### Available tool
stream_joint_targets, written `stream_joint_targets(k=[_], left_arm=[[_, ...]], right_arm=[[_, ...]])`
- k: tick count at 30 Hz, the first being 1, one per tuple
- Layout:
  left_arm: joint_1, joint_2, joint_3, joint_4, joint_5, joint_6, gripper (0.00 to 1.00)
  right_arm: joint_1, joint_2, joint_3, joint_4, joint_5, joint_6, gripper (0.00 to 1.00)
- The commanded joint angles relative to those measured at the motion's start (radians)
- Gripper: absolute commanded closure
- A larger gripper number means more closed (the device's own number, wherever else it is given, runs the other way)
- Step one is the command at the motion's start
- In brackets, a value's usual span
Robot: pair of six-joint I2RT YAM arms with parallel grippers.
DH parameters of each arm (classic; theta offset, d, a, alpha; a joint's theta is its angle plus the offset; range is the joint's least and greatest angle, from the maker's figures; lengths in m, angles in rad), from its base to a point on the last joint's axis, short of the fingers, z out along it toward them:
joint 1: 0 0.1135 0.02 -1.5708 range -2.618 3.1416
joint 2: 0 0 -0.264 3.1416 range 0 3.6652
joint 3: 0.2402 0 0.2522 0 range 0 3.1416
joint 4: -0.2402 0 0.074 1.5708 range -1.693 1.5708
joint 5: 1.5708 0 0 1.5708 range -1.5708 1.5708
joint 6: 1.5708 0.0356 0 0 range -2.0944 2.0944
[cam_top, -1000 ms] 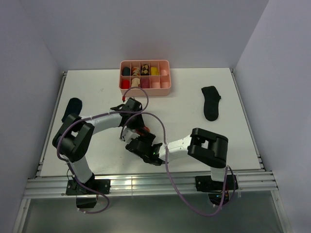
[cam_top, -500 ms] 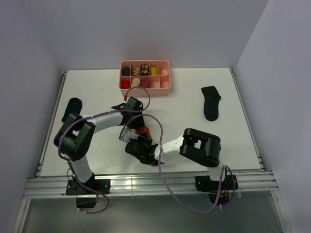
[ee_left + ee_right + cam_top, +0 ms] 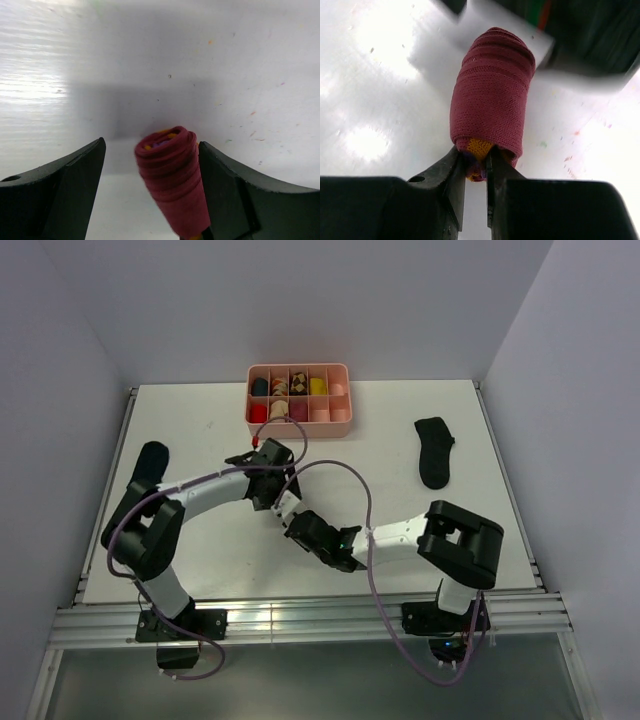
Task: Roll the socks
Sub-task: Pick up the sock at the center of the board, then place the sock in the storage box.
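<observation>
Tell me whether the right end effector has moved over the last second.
Yes. The right end effector shifted rightward and a little toward the pink tray at the back, and is shut on the rolled sock.

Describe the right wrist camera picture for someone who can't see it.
A rolled maroon sock shows against a white table, its yellow-and-purple end pinched between the two black fingers of the right end effector. The other arm, dark and blurred, sits just behind the roll.

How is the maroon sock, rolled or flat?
Rolled up: the maroon sock is a tight cylinder, its orange end pinched by the right gripper.
</observation>
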Motion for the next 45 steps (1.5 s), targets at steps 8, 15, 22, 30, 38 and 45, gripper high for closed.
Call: stream_joint_targets(k=[8,15,22,30,38,45], left_arm=[[0.165,-0.451,0.066,-0.03,-0.293,-0.076,0.18],[0.232,-0.781,-0.034,0.03,-0.444,0.024,0.14],[0.271,-0.982,-0.129,0.082,-0.562,0.165,0.08],[0.274,-1.126,-0.245,-0.045,-0.623,0.194,0.08],[0.274,-1.254,-0.341,-0.16,-0.608,0.045,0.08],[0.274,-1.12,-0.287,-0.206,-0.605,0.012,0.08]], right_arm=[[-0.088,-0.208,-0.107,-0.051,-0.145,0.171,1.0],[-0.232,-0.331,0.017,-0.157,-0.195,0.136,1.0],[-0.421,-0.23,0.285,-0.27,-0.234,0.044,1.0],[-0.575,0.118,0.755,-0.399,-0.165,-0.05,1.0],[-0.67,0.417,1.207,-0.557,-0.171,-0.058,1.0],[-0.671,0.537,1.278,-0.548,-0.207,-0.01,1.0]])
